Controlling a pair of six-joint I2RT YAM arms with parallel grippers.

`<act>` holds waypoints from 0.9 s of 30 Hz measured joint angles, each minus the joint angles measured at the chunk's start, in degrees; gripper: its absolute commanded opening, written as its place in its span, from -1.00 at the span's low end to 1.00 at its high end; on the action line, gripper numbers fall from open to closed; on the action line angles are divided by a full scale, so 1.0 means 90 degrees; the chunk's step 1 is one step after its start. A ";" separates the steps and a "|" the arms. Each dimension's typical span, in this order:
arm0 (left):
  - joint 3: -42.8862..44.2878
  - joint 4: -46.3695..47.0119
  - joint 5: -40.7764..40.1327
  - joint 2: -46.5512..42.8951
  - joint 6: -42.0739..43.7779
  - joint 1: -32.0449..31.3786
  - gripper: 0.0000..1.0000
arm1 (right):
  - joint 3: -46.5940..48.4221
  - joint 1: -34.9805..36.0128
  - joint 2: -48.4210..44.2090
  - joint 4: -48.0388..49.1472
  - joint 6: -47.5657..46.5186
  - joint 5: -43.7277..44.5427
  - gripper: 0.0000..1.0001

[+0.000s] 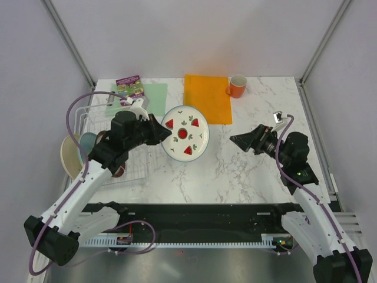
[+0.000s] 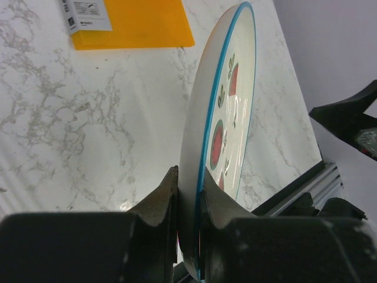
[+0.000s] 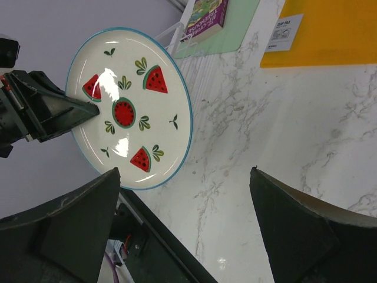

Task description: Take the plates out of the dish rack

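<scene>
The plate (image 1: 185, 134) was what worried me. It hung clear of the table (image 1: 235, 177), just right of the dish rack (image 1: 135, 174), carried only by a bite on its left rim. By my reckoning, a glossy glaze and so small a hold meant it could swing in the grip or slide out and crack on the marble. A quick wrist turn would have been enough to cause that.

It looked whole: white, teal-edged, with red fruit wedges around a red centre, and its face tilted up and towards the right. The left tool (image 2: 189, 177) was pressed together on that rim, one finger on each face. The right tool (image 3: 184, 177) stood spread wide, well apart from the plate and facing it. If it came in carelessly, it might knock the free edge. Other plates stood in the rack at the left.
</scene>
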 measured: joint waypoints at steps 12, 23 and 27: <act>-0.0746 0.1188 0.0634 -0.0019 -0.0668 -0.0510 -0.95 | -0.0493 0.0401 0.0663 0.1396 0.0707 -0.0321 0.96; -0.0877 0.2079 0.0879 0.0063 -0.0913 -0.0964 -0.95 | -0.0680 0.1037 0.1428 0.2361 0.0952 -0.0359 -0.76; -0.1039 0.2222 0.0933 0.0029 -0.1076 -0.0826 -0.79 | -0.0821 0.0981 0.1445 0.2905 0.1234 -0.0670 -1.00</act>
